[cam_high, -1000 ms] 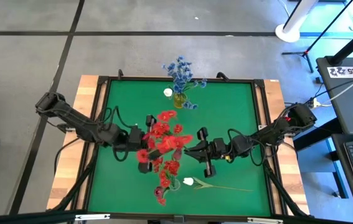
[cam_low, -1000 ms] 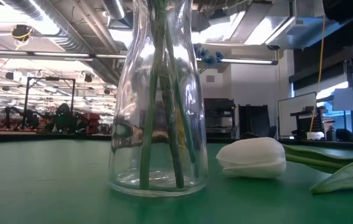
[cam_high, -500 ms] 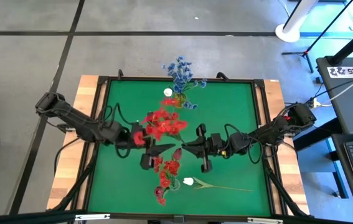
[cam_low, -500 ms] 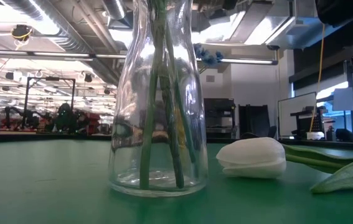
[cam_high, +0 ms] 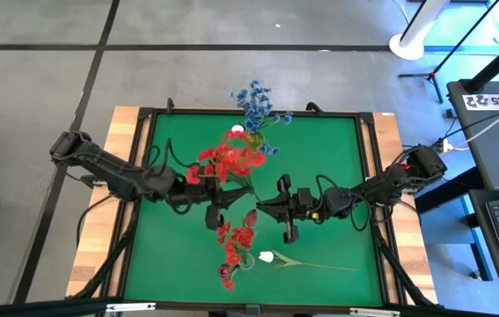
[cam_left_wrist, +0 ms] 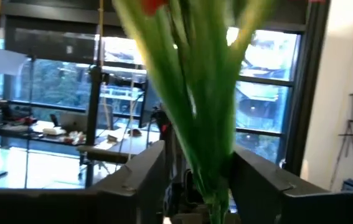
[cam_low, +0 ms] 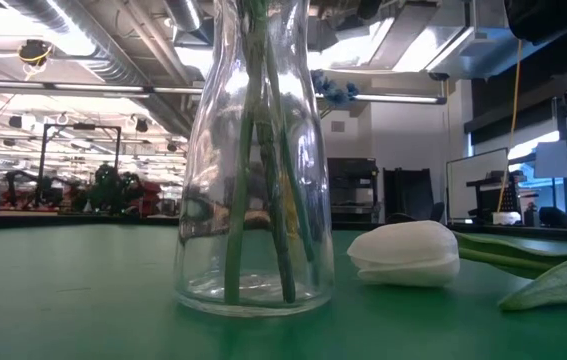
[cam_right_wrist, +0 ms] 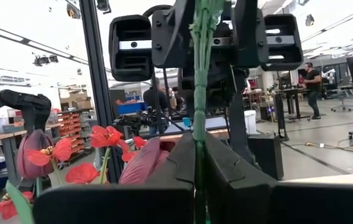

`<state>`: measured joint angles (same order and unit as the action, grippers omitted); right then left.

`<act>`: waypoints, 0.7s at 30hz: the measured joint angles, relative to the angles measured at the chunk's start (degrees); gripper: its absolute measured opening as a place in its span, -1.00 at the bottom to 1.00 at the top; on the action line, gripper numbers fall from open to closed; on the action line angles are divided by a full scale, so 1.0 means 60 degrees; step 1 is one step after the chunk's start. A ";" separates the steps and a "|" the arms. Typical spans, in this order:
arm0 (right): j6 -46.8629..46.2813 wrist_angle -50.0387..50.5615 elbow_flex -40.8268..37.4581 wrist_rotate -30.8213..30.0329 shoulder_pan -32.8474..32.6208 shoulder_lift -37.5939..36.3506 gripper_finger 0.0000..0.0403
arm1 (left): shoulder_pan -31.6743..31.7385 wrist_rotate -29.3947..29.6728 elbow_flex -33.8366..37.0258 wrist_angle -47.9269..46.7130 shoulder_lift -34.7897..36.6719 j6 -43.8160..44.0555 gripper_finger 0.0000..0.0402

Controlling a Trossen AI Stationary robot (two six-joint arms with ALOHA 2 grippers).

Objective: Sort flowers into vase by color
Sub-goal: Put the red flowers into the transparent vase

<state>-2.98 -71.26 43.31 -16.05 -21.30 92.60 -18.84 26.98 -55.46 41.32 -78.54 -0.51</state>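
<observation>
a bunch of red artificial flowers on thin green stalks hangs over the middle of the green worktop, between the two dark arms; the right gripper has its fingers pressed together on the green stalks of that bunch, which run up between them in the right wrist view; the left gripper sits just beside it on the same stalks, its fingers standing a little apart on either side of the green stalks, and whether they press on them cannot be told; a clear glass vase stands at the near part of the worktop with dark red and pink buds in it, its green stems showing through the glass in the low view; a white tulip bud on a green stalk lies flat on the worktop just beside that vase; a second vase with blue flower clusters stands at the far edge of the worktop.
</observation>
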 joint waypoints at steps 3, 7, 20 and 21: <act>0.0003 0.0007 0.0000 -0.0009 0.0000 0.0000 -0.95 | -0.0058 0.0296 0.0000 -0.0025 0.0000 -0.0001 -0.43; 0.0024 -0.0002 0.0000 -0.0149 0.0000 0.0000 -0.93 | -0.0068 0.0551 0.0000 -0.0032 0.0000 0.0008 -0.80; 0.1332 0.0846 0.0000 0.0248 -0.0167 -0.1171 -0.09 | -0.1034 0.2221 0.0000 -0.0072 0.0794 -0.1358 -0.98; 0.1336 0.1174 0.0010 0.0245 -0.0168 -0.1373 -0.02 | -0.1214 0.2420 0.0000 -0.0090 0.0993 -0.1561 -0.98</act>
<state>5.03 -64.22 43.37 -14.58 -22.31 84.36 -26.12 41.51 -55.46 40.78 -72.59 -9.88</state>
